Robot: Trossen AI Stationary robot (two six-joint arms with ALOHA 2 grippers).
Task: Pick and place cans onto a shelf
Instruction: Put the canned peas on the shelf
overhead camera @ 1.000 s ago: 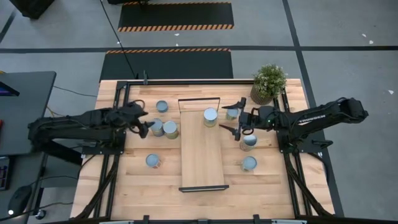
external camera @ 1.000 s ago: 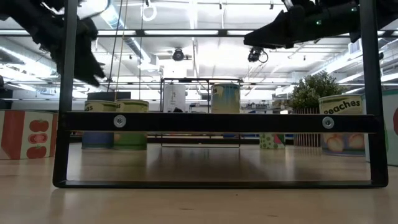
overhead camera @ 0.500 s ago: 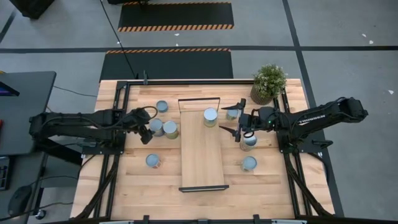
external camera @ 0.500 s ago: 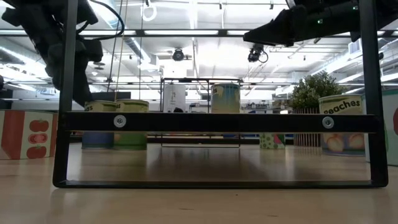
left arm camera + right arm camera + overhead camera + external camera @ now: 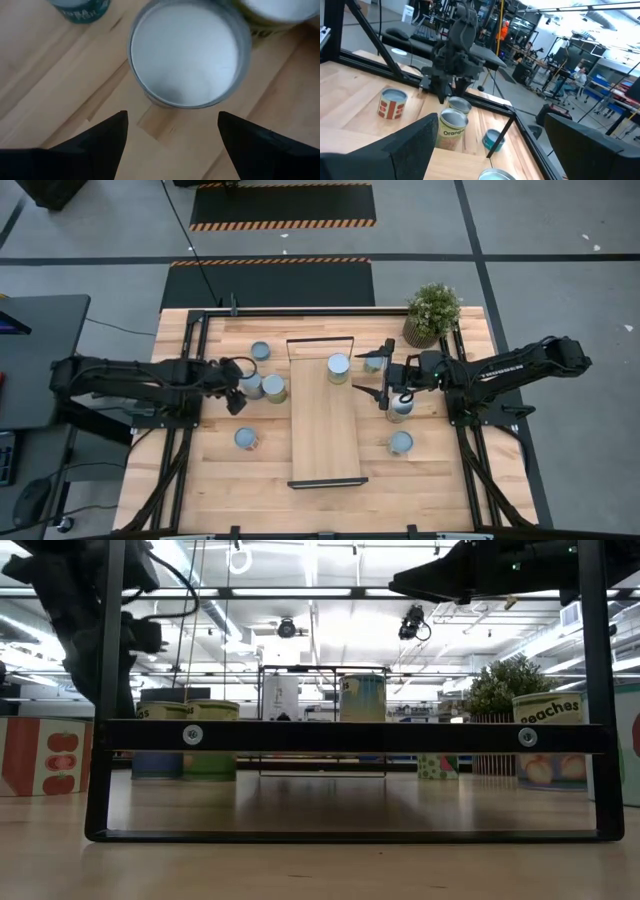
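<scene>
Left of the shelf (image 5: 324, 420), the left gripper (image 5: 170, 131) hangs spread above a can (image 5: 186, 52) whose close neighbour (image 5: 274, 388) a finger could topple.

The high view looks straight down on the whole table (image 5: 200, 480) from well above. The low view sits at tabletop height, close in front of the shelf (image 5: 340, 735), facing level into the room. The left wrist view looks down from very near 1 can (image 5: 185, 52). The right wrist view faces across the table toward the left arm (image 5: 455, 45). All 4 views share the cans beside the shelf.
</scene>
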